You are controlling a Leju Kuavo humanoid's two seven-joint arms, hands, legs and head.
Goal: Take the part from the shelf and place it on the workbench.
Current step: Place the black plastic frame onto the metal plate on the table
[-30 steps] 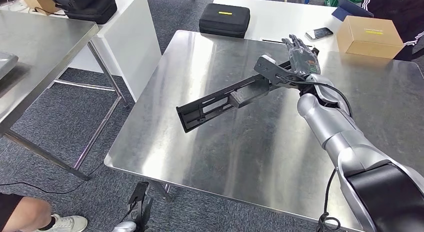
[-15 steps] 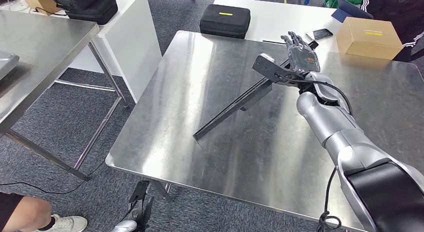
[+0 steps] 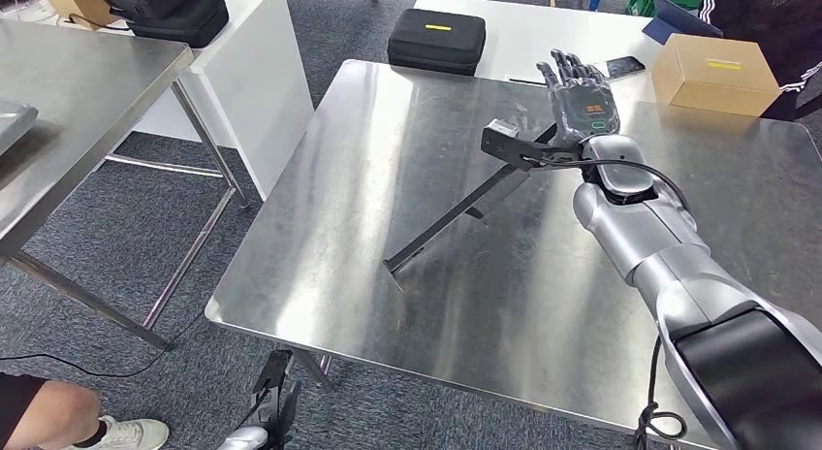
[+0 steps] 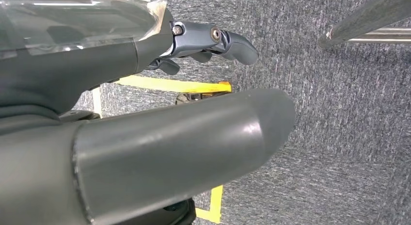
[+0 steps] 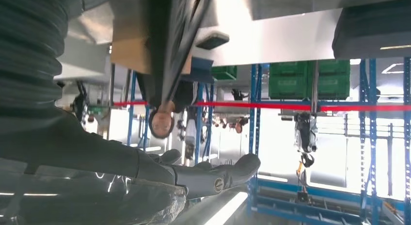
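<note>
The part [image 3: 456, 209] is a long black bracket slanting over the steel workbench [image 3: 388, 130]. Its low end touches the tabletop near the middle, and its high end stays raised at my right hand [image 3: 579, 106]. That hand holds the raised end at its thumb side, with the fingers stretched straight away from me. In the right wrist view the part [image 5: 169, 40] runs as a dark bar, apart from the straight fingers of the right hand [image 5: 213, 179]. My left hand [image 4: 160, 142] hangs over grey carpet with its fingers apart and nothing in it.
Behind the workbench a white table [image 3: 543, 33] carries a black case [image 3: 435, 38], a phone [image 3: 620, 64] and a cardboard box [image 3: 715, 70]. A person in a dark sleeve [image 3: 766, 14] stands at the back right. Another steel table [image 3: 78, 91] is at the left.
The part has swung from nearly level in the air down to a slant, and its far end now rests on the workbench. My right hand has turned and risen slightly.
</note>
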